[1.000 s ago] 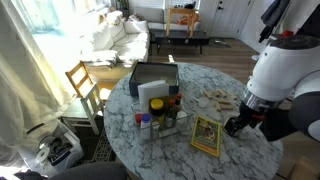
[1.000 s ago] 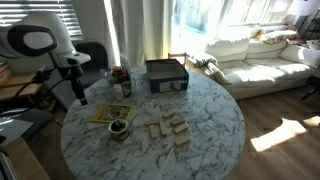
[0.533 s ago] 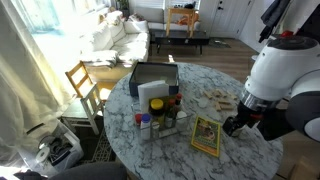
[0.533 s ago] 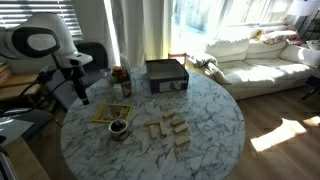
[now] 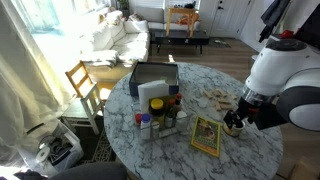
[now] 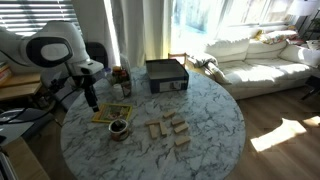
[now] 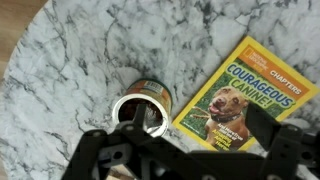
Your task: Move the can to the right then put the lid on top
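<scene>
Gripper [image 7: 190, 142] hangs wide apart, empty, near can [image 7: 142, 108].

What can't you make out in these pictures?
- Lid: not visible in any view, perhaps hidden or too small.
- Can: partly hidden behind the gripper in an exterior view.
- Jars: labels too small in both exterior views.
- Book: lower part covered by the gripper in the wrist view.
</scene>
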Controlling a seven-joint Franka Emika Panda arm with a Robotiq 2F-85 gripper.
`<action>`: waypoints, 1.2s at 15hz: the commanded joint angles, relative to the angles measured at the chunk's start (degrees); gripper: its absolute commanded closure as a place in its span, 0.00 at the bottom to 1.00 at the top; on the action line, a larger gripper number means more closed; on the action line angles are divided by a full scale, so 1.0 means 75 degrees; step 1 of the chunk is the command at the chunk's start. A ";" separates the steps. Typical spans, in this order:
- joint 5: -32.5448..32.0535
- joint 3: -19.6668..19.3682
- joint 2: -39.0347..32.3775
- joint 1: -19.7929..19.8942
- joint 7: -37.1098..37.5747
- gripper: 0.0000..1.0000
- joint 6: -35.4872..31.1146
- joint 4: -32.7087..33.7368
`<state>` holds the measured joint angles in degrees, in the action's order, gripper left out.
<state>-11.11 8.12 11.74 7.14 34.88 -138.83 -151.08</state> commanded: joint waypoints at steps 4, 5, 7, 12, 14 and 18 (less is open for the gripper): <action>-0.0348 -0.0688 -0.1339 0.0078 0.0042 0.00 -0.1875 0.0164; -0.0125 -0.0666 -0.0823 -0.0103 0.0000 0.00 -0.1417 0.0018; -0.0129 -0.0748 -0.0956 -0.0125 -0.0006 0.00 -0.1508 0.0034; -0.0335 -0.0820 -0.1421 0.0010 0.0452 0.00 -0.1713 0.0324; -0.0515 -0.0951 -0.1770 0.0029 0.0771 0.00 -0.1809 0.0503; -0.0310 -0.1302 -0.2343 -0.0140 0.0659 0.00 -0.1896 0.0823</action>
<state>-12.82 0.61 -1.23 7.33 38.52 -151.41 -147.34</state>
